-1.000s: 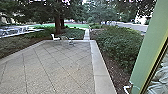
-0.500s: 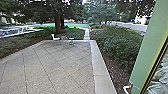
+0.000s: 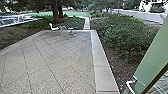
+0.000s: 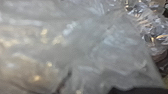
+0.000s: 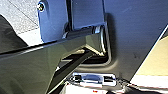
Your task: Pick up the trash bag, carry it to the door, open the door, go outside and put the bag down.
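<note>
Translucent plastic of the trash bag [image 4: 82, 47] lies close to the camera in the left wrist view, creased and with shiny glints. At the right of the head view a green door frame [image 3: 152, 53] leans across the corner, with glass [image 3: 160, 86] beyond its dark edge. A bent white piece [image 3: 130, 86] is at its foot. I cannot make out whether the bag is held.
Paving [image 3: 52, 60] spreads ahead, bordered on the right by a pale concrete kerb [image 3: 101, 57]. Past the kerb are mulch and a green hedge [image 3: 125, 35]. A white chair [image 3: 53, 27] and a small table [image 3: 70, 31] stand at the far edge, before a tree trunk [image 3: 55, 12].
The whole head picture has shifted: the camera now looks lower, showing more near paving and kerb. No separate motion of the things can be told from it.
</note>
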Robot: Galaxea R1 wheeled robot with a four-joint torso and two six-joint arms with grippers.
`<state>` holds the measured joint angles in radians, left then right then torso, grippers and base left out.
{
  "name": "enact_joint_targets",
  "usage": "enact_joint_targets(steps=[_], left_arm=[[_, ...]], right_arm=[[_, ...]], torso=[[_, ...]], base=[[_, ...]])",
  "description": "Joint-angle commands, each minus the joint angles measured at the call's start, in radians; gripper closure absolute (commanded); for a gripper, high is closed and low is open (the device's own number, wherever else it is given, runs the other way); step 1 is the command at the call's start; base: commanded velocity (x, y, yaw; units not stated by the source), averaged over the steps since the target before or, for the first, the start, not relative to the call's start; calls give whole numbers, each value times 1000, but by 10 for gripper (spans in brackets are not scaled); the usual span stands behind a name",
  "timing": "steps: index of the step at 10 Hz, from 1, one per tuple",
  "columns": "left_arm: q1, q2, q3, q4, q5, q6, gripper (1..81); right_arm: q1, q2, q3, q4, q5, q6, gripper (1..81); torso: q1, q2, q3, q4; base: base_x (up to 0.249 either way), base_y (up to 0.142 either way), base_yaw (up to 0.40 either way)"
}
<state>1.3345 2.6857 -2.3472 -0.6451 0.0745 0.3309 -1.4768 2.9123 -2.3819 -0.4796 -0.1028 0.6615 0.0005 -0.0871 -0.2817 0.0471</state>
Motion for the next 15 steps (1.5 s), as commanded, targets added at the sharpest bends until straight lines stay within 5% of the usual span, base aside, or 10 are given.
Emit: enact_joint_targets(steps=[1, 4, 5, 7, 9, 10, 11, 12, 15], left_arm=[[-103, -64, 8, -84, 87, -4, 811], [-207, -104, 5, -156, 140, -4, 811], [-240, -116, 5, -168, 142, -6, 811], [-312, -145, -12, -208, 194, -4, 811], [-355, -142, -44, -225, 220, -4, 811], [-370, -138, -60, -226, 220, -6, 811], [-395, -133, -81, -234, 220, -6, 811], [-421, -138, -96, -257, 220, -6, 811], [-496, -119, -155, -300, 219, -6, 811]], right_arm=[[31, 4, 20, 3, -52, -3, 10], [42, 13, 18, 4, -61, 0, 10], [45, 17, 18, 3, -61, -2, 10], [45, 23, 18, -2, -63, -3, 10], [45, 24, 18, -4, -63, -3, 10], [46, 24, 17, -5, -63, -3, 10], [46, 24, 20, -7, -64, -3, 10], [45, 26, 20, -10, -66, -3, 10], [45, 27, 18, -10, -68, -5, 10]], torso=[[0, 0, -42, 0], [1, 1, -60, 0], [1, 1, -65, 73], [1, 1, -121, 101], [1, 1, -160, 156], [1, 2, -160, 109], [1, 2, -148, 133], [2, 2, -163, 144], [2, 3, -171, 148]], base=[[0, 0, 0], [0, 0, 0], [0, 0, 0], [0, 0, 0], [0, 0, 0], [0, 0, 0], [0, 0, 0], [0, 0, 0], [0, 0, 0]])
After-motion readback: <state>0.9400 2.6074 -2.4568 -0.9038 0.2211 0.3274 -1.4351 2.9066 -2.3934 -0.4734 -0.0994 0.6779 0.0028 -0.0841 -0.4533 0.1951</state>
